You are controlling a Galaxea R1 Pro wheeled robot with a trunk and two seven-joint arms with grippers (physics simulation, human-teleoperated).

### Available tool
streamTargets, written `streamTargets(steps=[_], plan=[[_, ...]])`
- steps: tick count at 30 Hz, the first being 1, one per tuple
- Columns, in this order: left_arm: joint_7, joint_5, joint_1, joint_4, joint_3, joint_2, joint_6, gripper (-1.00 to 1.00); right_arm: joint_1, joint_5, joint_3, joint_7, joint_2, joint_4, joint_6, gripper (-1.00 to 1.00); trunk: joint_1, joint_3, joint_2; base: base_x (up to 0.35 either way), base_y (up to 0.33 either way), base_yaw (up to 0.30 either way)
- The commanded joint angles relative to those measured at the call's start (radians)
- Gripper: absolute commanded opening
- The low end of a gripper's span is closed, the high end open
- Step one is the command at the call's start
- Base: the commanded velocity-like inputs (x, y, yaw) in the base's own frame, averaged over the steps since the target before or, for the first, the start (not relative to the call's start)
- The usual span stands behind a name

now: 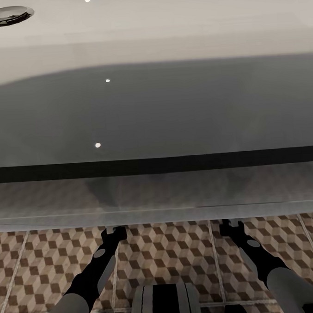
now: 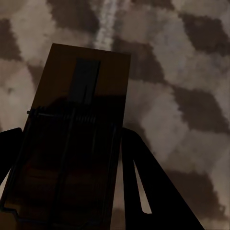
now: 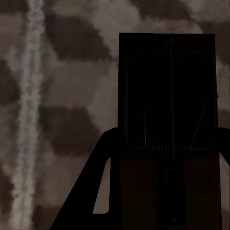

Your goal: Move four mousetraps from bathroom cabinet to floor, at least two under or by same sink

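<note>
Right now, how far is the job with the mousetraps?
Done: nothing visibly placed. In hand: the left gripper holds one mousetrap and the right gripper another mousetrap, above the bathroom floor. Left: setting these down; the other two cannot be judged.

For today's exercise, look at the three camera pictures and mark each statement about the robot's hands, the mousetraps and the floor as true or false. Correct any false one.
1. The left hand holds a mousetrap. True.
2. The right hand is empty. False: a second mousetrap sits between its fingers.
3. The bathroom floor is plain white tile. False: it has a brown, beige and white cube pattern.
4. In the head view, both arms reach forward under the edge of a glossy grey surface. True.
5. A round metal drain shows at the upper left of the head view. True.
</note>
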Motion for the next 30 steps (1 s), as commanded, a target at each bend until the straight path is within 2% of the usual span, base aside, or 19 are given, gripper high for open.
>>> streamTargets(steps=[1, 16, 23, 30], plan=[[0.010, 0.007, -0.001, 0.000, -0.007, 0.001, -0.003, -1.00, 0.000, -0.006, 0.000, 0.006, 0.000, 0.006, -0.003, -1.00, 0.000, 0.000, 0.000, 0.000, 0.000, 0.000], [0.010, 0.007, -0.001, 0.002, -0.007, 0.001, -0.003, -1.00, 0.000, -0.005, 0.002, 0.003, 0.001, 0.022, 0.003, -1.00, 0.000, 0.000, 0.000, 0.000, 0.000, 0.000], [0.010, 0.007, -0.001, 0.002, -0.007, 0.001, -0.003, -1.00, 0.000, -0.001, 0.003, -0.007, 0.001, 0.020, 0.041, -1.00, 0.000, 0.000, 0.000, 0.000, 0.000, 0.000], [0.010, 0.007, -0.001, 0.002, -0.007, 0.001, -0.003, -1.00, 0.000, 0.000, 0.002, -0.007, 0.001, 0.019, 0.047, -1.00, 0.000, 0.000, 0.000, 0.000, 0.000, 0.000]])
